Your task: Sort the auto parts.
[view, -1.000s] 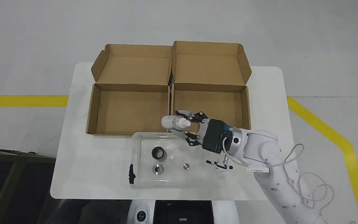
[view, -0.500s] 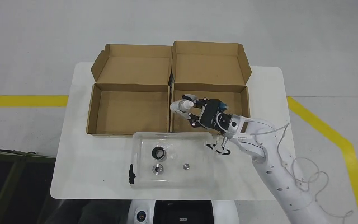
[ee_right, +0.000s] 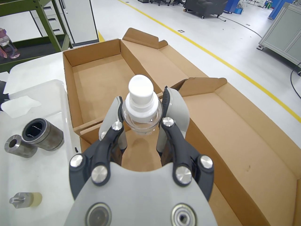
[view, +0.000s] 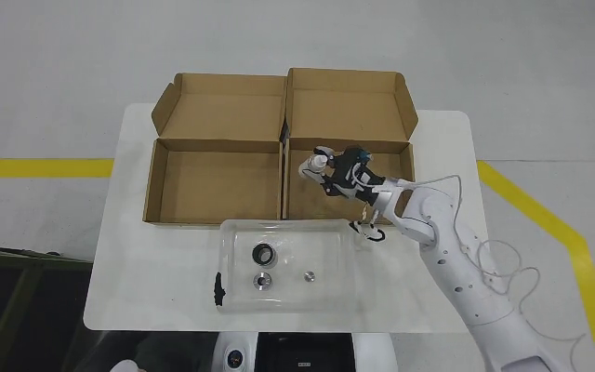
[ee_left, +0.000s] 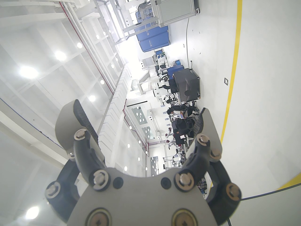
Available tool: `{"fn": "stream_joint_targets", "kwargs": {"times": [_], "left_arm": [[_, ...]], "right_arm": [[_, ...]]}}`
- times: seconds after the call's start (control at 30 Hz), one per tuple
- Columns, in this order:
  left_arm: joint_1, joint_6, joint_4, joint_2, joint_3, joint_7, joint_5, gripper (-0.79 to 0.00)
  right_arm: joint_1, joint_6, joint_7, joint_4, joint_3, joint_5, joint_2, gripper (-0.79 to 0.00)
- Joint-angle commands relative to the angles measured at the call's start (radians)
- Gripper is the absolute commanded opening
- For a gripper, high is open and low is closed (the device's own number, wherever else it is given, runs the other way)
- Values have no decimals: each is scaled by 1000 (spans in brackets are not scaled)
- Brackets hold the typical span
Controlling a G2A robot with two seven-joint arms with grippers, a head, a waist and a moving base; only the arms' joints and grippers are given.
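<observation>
The right claw [ee_right: 142,109] is gripping a small clear bottle [ee_right: 141,105] by its body, below the white cap. It is holding the bottle above the floor of the right cardboard box [view: 390,186], close to that box's left wall. A clear tray [view: 227,270] is sitting on the desk [view: 121,232] just in front of the box, carrying three metal parts [ee_right: 43,134]. The left claw [ee_left: 141,115] is gaping open, gripping nothing.

cardboard boxes [view: 216,186] [view: 302,200]: 2 | clear tray [view: 229,249]: 1 | metal parts [view: 265,253] [view: 263,281] [view: 309,275]: 3 | bottle [view: 314,166]: 1
</observation>
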Motion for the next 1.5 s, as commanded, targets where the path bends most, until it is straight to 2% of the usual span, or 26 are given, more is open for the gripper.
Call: {"fn": "stream_joint_targets", "kwargs": {"times": [0.0,0.57,0.6,0.63,0.73,0.77,1.03,1.1,1.2,1.23,1.3,1.47], "left_arm": [[0,0,0,0,0,0,0,0],[0,0,0,0,0,0,0,0],[0,0,0,0,0,0,0,0],[0,0,0,0,0,0,0,0],[0,0,0,0,0,0,0,0],[0,0,0,0,0,0,0,0],[0,0,0,0,0,0,0,0],[0,0,0,0,0,0,0,0],[0,0,0,0,0,0,0,0],[0,0,0,0,0,0,0,0],[0,0,0,0,0,0,0,0],[0,0,0,0,0,0,0,0]], "right_arm": [[20,3,5,30,-11,0,-4,-785],[142,30,19,241,-120,-27,-42,-785],[144,32,20,244,-125,-29,-44,-748],[147,33,21,248,-128,-32,-45,-640],[153,40,22,261,-135,-40,-49,-505],[154,42,20,265,-136,-43,-50,-483],[148,45,15,243,-118,-58,-46,-403],[136,42,15,212,-99,-64,-41,-342],[115,29,26,148,-64,-80,-29,-289],[105,22,31,122,-52,-83,-25,-289],[83,8,46,66,-27,-90,-16,-345],[33,-31,87,-64,33,-95,3,-345]]}}
